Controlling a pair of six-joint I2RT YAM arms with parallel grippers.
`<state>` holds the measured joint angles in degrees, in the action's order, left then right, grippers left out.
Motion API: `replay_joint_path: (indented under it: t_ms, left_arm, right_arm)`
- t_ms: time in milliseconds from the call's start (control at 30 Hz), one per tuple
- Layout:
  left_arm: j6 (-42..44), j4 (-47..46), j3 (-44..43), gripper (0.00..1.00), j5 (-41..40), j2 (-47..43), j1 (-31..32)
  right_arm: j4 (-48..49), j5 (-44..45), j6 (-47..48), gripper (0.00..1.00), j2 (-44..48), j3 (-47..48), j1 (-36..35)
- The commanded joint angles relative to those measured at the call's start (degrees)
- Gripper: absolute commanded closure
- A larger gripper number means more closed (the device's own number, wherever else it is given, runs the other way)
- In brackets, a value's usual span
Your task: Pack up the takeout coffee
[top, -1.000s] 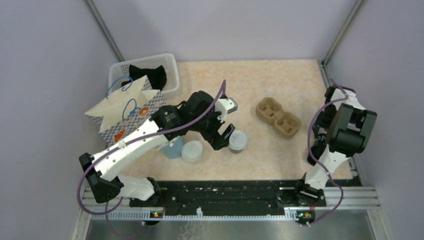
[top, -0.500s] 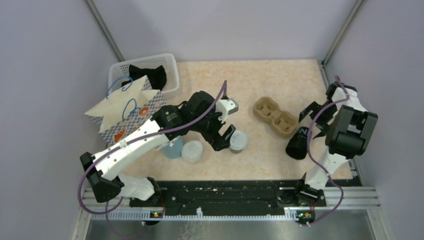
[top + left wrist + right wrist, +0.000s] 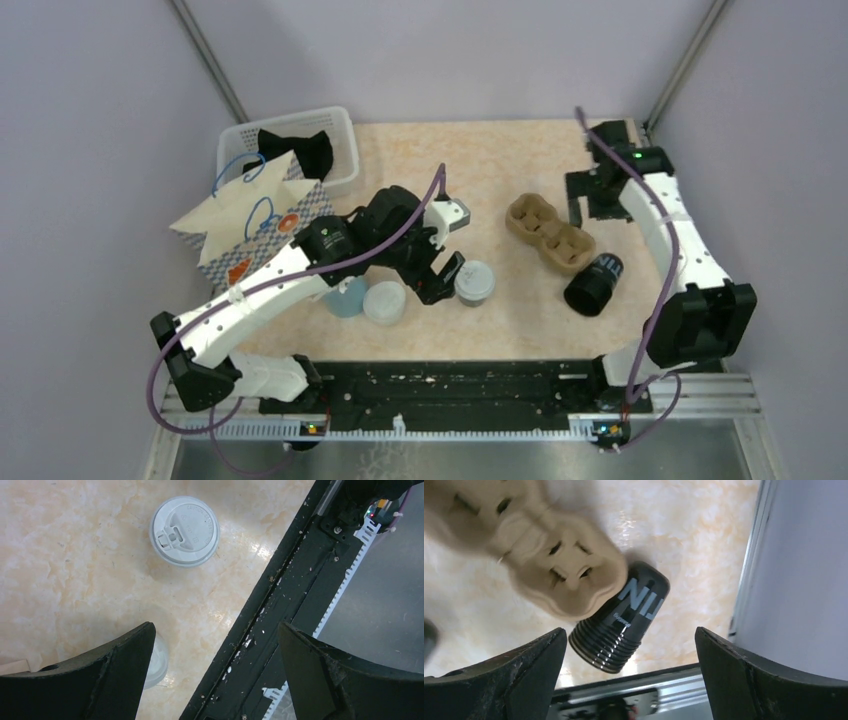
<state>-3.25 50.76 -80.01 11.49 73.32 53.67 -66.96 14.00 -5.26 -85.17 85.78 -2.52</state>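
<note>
1. The beige marbled surface (image 3: pixel 500 160) carries everything.
2. The left arm (image 3: pixel 270 285) reaches over the middle. The left fingers (image 3: pixel 440 280) are spread wide and pinch nothing.
3. The right arm (image 3: pixel 670 230) stretches toward the far right corner. The right fingers (image 3: pixel 592 208) are also spread wide and hold nothing, hanging above the right end of the carrier.
4. A paper bag (image 3: pixel 250 225) with blue handles stands at the left, just in front of a white basket (image 3: pixel 340 125).
5. A tan pulp carrier (image 3: pixel 553 233) with 2 wells lies right of centre.
6. A lidless black cup (image 3: pixel 624 615) lies on its side against the near end of the carrier.
7. The takeout coffee (image 3: pixel 474 282) stands upright on the surface with its greyish-white lid on, just beside the left fingers on their right. In the left wrist view the takeout coffee (image 3: pixel 185 530) sits beyond the fingertips, not between them.
8. A white-lidded cup (image 3: pixel 384 302) stands left of those fingers, next to a light blue cup (image 3: pixel 347 297) that is partly under the arm.
</note>
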Motion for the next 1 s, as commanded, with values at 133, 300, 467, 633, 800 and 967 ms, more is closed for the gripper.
replay_joint_path:
  t_ms: [133, 300, 467, 633, 800, 967]
  left_arm:
    - [0.88, -1.37, 0.98, 0.02, -1.28, -3.34, 0.73]
    - [0.74, -1.04, 1.09, 0.02, -1.65, -4.14, 0.82]
    - [0.61, -1.02, 0.15, 0.02, -1.65, -3.47, 0.82]
    - [0.29, -1.39, -0.64, 0.02, -1.18, -2.54, 0.78]
    - [0.26, -1.11, -0.76, 0.02, -1.95, -1.95, 0.73]
    - [0.28, -0.53, -1.58, 0.02, -2.35, -1.18, 0.73]
  right_arm:
    - [-5.74, 19.08, 19.27, 0.01, 5.55, -12.82, -24.02]
    - [-5.02, 13.16, 22.05, 0.01, 11.62, -21.11, -26.21]
    - [-1.27, 12.42, 25.12, 0.01, 15.55, -31.17, -30.56]
    - [11.34, 22.73, 29.89, 0.03, 18.37, -41.72, -30.6]
    - [25.22, 34.11, 36.24, 0.14, 21.76, -50.11, -30.64]
    - [35.57, 33.9, 40.49, 0.33, 24.46, -54.12, -30.62]
